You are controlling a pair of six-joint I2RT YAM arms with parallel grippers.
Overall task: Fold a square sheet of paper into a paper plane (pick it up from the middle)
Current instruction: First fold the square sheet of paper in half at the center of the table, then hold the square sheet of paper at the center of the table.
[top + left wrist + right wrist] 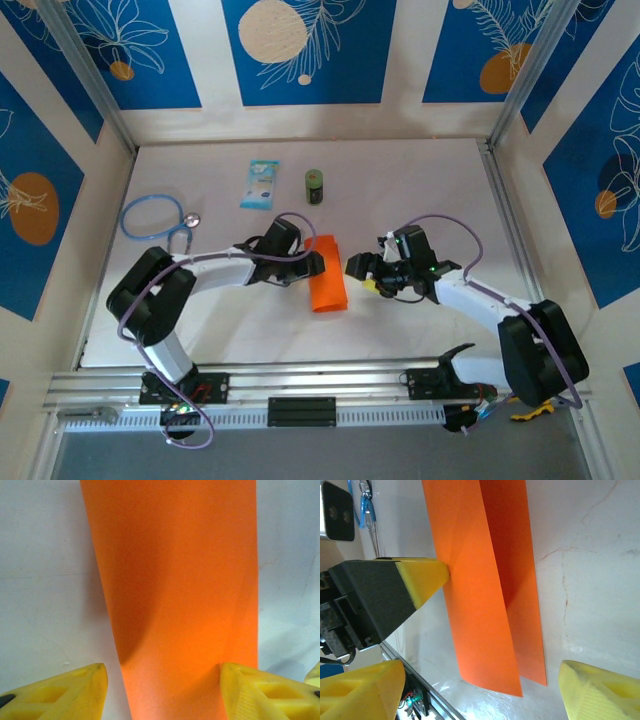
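The square sheet of paper lies near the middle of the desk, between the two arms. It is already doubled lengthwise into a narrow strip. In the right wrist view the upper layer does not quite cover the lower one, which shows along one long side, and the top flap bows up instead of lying flat. Your left end effector has its jaws apart, at the strip's long left side, near the middle, without clamping it, and one yellow fingertip touches the long edge of the upper layer. Your right end effector is just beside the strip on the other side, with its jaws wide and nothing between them. The step in hand looks like settling this first fold, so I'd square the layers before you sharpen the crease. Pin one end lightly with the left, then sweep along the strip with the right, slow and low. Thin paper like this will likely skate or buckle if you push it sideways. The light-blue packet, green can and stethoscope sit well apart at the far side.
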